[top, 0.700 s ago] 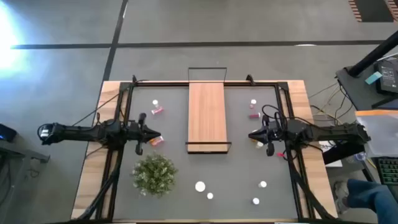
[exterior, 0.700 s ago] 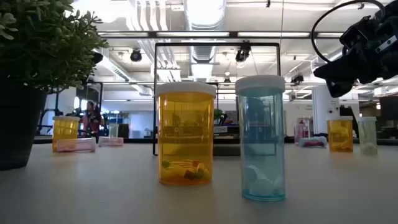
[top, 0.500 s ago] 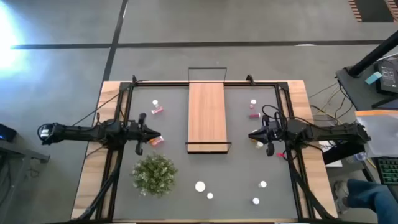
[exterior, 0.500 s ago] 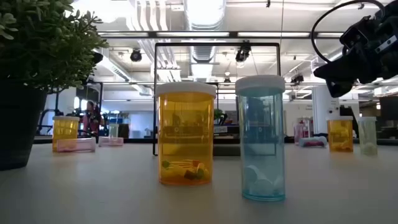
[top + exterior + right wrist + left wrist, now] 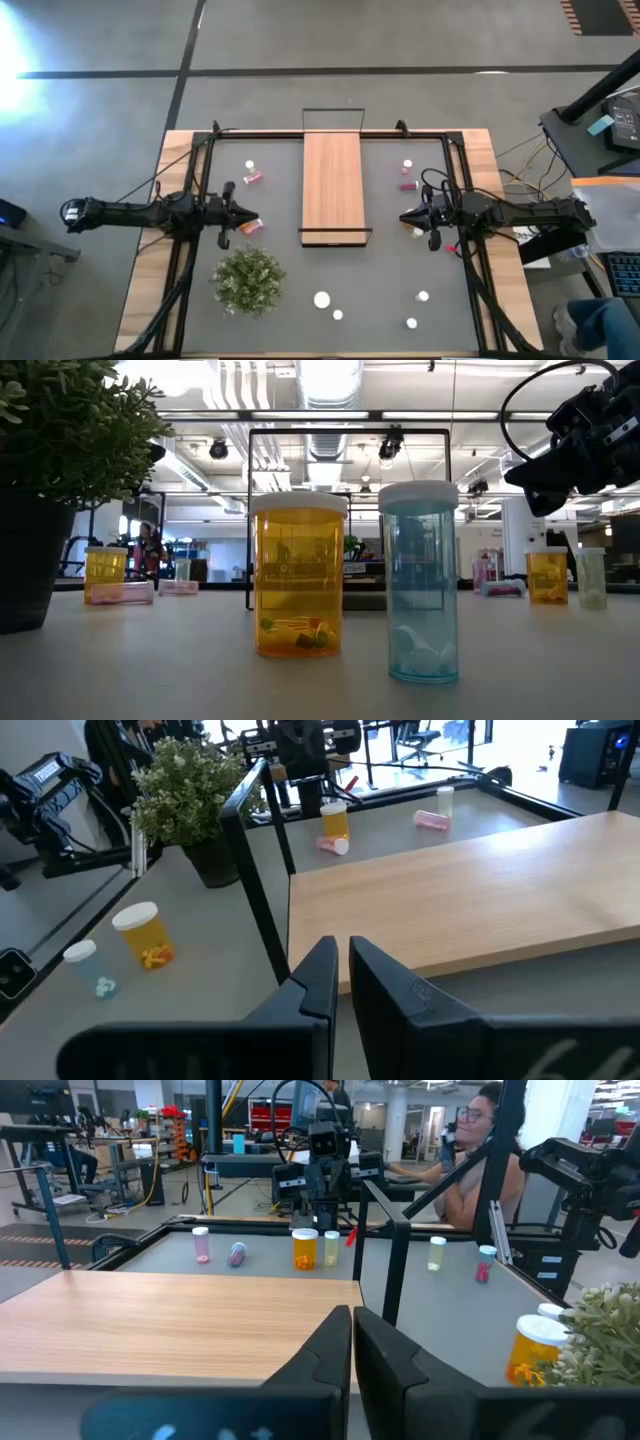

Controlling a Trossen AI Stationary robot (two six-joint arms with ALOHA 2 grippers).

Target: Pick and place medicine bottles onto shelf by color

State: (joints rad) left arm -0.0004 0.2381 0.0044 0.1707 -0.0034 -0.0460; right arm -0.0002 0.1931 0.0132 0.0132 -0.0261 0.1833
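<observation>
Both grippers, left (image 5: 253,218) & right (image 5: 405,217): fingers closed, holding nothing, flanking shelf (image 5: 332,185).

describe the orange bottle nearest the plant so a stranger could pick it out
Find the bushy green plant on the table's near left. Just beyond it, by the left arm's fingers, stands an orange bottle with a white cap; its neighbour lies pink on its side.

Bare wooden shelf (image 5: 332,186), medicine bottles (image 5: 253,177) scattered on either side
</observation>
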